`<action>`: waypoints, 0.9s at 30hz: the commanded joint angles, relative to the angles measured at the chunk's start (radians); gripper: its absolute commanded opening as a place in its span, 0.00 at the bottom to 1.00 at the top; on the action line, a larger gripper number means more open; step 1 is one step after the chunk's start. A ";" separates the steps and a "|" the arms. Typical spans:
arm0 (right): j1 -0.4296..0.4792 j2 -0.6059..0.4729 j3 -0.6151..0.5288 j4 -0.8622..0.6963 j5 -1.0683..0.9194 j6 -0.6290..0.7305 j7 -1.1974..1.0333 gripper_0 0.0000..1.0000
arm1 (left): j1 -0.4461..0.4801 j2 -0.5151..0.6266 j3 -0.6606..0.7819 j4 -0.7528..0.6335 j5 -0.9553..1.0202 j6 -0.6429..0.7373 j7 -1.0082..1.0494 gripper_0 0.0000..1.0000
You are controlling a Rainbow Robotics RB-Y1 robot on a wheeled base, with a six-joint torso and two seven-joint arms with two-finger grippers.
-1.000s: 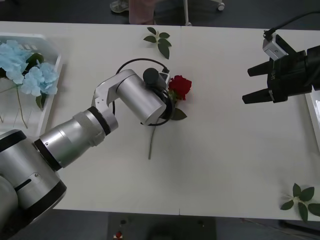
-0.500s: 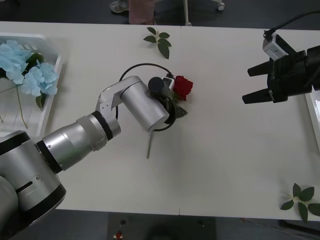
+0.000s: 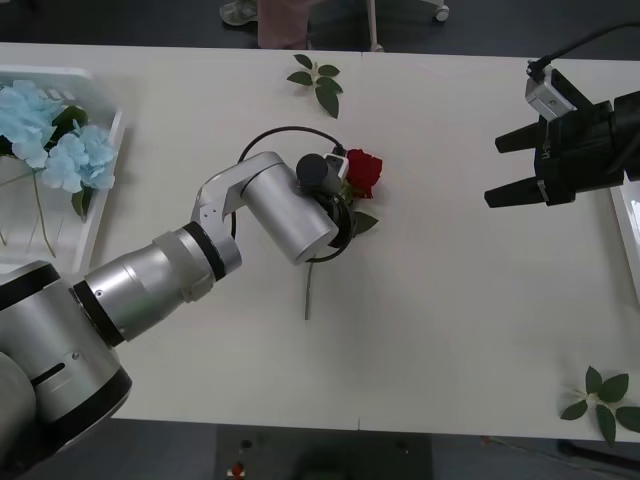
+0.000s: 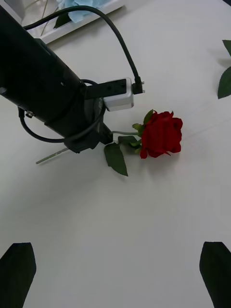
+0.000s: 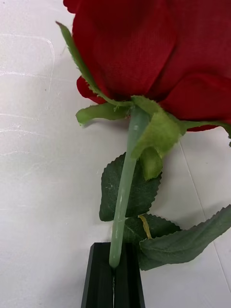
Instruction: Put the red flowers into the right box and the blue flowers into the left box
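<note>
One red flower, a dark-red rose [image 3: 365,172], lies near the middle of the white table [image 3: 450,320], its thin stem [image 3: 309,295] trailing toward me. My left gripper [image 5: 113,272] has its black fingers shut on the stem [image 5: 124,187] just below the bloom [image 5: 159,48]; from the front its silver wrist [image 3: 290,205] covers the fingers. The right gripper [image 3: 507,168] hangs open and unladen over the table's right side, well apart from the rose [image 4: 161,134]. Two blue flowers [image 3: 60,140] rest in the left box [image 3: 108,150]. The right box [image 3: 628,225] shows by its edge at the far right.
A bloomless leaf sprig [image 3: 318,82] lies near the table's far edge, and another sprig [image 3: 603,398] near the front right corner. Bare table stretches between the rose and the right box. The left arm's black cable [image 4: 120,43] loops above the rose.
The left wrist has turned and shifted a little toward the bloom, and the stem's free end has swung slightly to the right. The right arm has not moved.
</note>
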 commanded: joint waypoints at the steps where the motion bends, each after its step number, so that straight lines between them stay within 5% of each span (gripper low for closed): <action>1: -0.019 -0.005 -0.011 -0.009 -0.007 -0.004 -0.015 1.00 | -0.032 0.027 0.061 -0.094 0.033 0.074 -0.018 0.00; 10: -0.019 -0.005 -0.011 -0.009 -0.007 -0.004 -0.015 1.00 | -0.019 0.094 0.249 -0.356 0.142 0.386 -0.090 0.00; 27: -0.019 -0.005 -0.011 -0.009 -0.007 -0.004 -0.015 1.00 | 0.060 0.321 0.705 -0.622 0.469 0.683 -0.262 0.00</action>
